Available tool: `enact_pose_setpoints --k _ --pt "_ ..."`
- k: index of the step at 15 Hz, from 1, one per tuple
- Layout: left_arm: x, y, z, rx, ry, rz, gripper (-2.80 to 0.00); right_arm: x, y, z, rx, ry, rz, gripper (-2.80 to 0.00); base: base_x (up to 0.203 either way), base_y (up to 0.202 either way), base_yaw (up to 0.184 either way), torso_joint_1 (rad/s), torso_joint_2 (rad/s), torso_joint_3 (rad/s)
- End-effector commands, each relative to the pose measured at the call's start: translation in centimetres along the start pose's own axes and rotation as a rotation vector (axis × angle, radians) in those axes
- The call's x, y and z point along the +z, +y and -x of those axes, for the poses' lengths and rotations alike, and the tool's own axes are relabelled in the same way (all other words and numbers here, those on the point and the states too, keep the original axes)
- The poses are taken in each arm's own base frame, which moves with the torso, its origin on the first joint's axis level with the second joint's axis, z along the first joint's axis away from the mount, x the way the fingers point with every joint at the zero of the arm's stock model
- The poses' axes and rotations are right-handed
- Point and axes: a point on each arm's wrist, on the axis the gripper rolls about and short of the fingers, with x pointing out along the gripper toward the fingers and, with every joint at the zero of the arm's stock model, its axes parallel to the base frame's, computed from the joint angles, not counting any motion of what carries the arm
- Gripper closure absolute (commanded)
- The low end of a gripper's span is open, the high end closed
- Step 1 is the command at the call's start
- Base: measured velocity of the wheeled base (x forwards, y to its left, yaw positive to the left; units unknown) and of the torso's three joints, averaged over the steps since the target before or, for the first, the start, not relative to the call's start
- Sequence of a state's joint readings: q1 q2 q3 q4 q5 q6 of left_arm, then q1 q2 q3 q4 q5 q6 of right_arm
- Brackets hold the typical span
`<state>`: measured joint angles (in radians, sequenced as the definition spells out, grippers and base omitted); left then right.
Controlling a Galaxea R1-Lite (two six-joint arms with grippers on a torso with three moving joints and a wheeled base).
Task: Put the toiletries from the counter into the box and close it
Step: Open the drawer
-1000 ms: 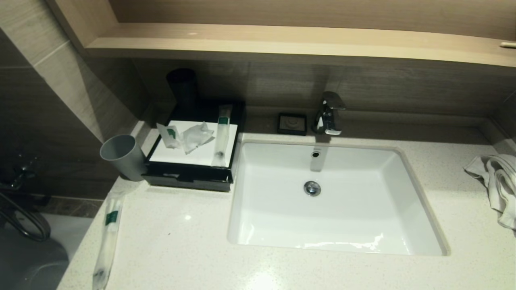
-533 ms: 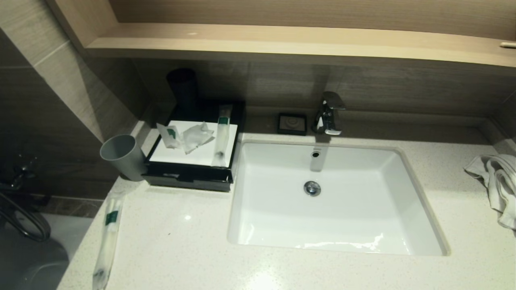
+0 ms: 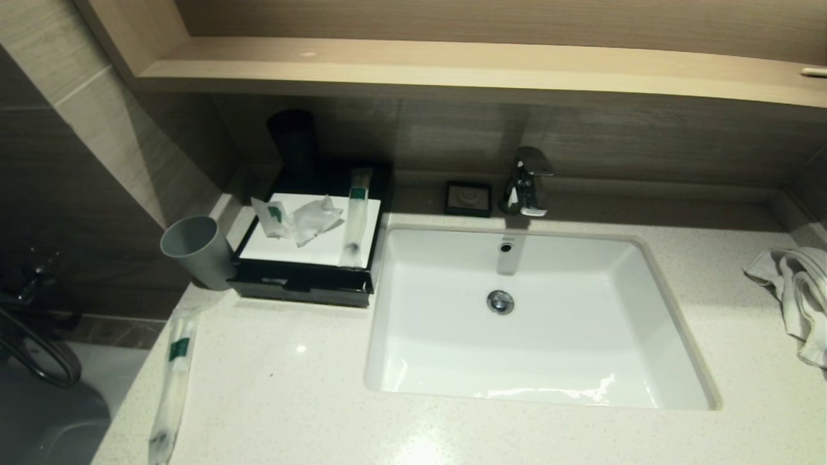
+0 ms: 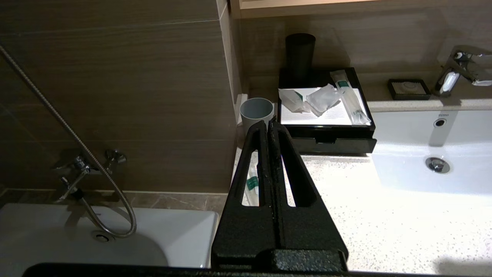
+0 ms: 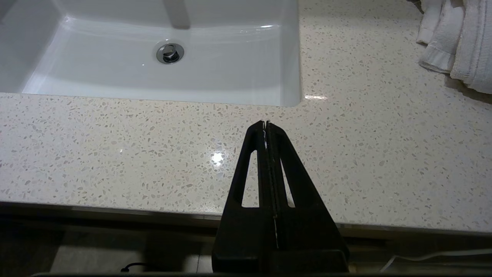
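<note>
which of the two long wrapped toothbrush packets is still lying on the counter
The toothbrush packet at the counter's front left edge, near the grey cup. The other packet lies on the black box.

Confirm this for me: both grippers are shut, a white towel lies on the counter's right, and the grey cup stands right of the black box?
Not quite: the head view shows the grey cup left of the black box. Both the left gripper and right gripper are shut, and the white towel lies right.
</note>
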<state>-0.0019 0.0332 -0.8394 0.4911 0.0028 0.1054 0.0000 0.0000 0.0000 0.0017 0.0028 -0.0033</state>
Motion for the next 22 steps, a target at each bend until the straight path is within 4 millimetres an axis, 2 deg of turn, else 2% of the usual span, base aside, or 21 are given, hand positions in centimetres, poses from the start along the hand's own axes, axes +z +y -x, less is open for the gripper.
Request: enact_pose_setpoints --k 1,2,5,7,12,16,22 --pt "0.6 0.1 -0.9 0.003 0.029 -0.006 0.0 0.0 0.0 0.0 0.0 0.001 0.001 0.0 0.0 0.0 0.0 0.0 0.0 0.0" --pt "1.3 0.1 -1.8 0.005 0.052 -0.003 0.0 0.0 0.0 0.0 0.0 0.0 0.001 0.0 0.0 0.0 0.0 0.0 0.0 0.0" --pt "4.3 0.4 -6.4 0.006 0.119 0.056 0.0 0.0 0.0 0.0 -0.001 0.0 0.001 0.0 0.0 0.0 0.0 0.0 0.0 0.0" --pt "4.5 0.4 -8.4 -0.005 0.136 0.08 0.0 0.0 0.0 0.0 -0.001 0.0 0.001 0.0 0.0 0.0 0.0 0.0 0.0 0.0" --pt "2.0 0.2 -10.6 -0.011 0.262 0.077 0.0 0.0 0.0 0.0 -0.001 0.0 0.001 0.0 0.0 0.0 0.0 0.0 0.0 0.0" --pt "0.9 0.1 -12.1 -0.012 0.298 0.076 0.0 0.0 0.0 0.0 0.0 0.0 0.001 0.0 0.0 0.0 0.0 0.0 0.0 0.0" --pt "0.3 0.0 -12.3 -0.016 0.32 0.075 0.0 0.0 0.0 0.0 -0.001 0.0 0.001 0.0 0.0 0.0 0.0 0.0 0.0 0.0"
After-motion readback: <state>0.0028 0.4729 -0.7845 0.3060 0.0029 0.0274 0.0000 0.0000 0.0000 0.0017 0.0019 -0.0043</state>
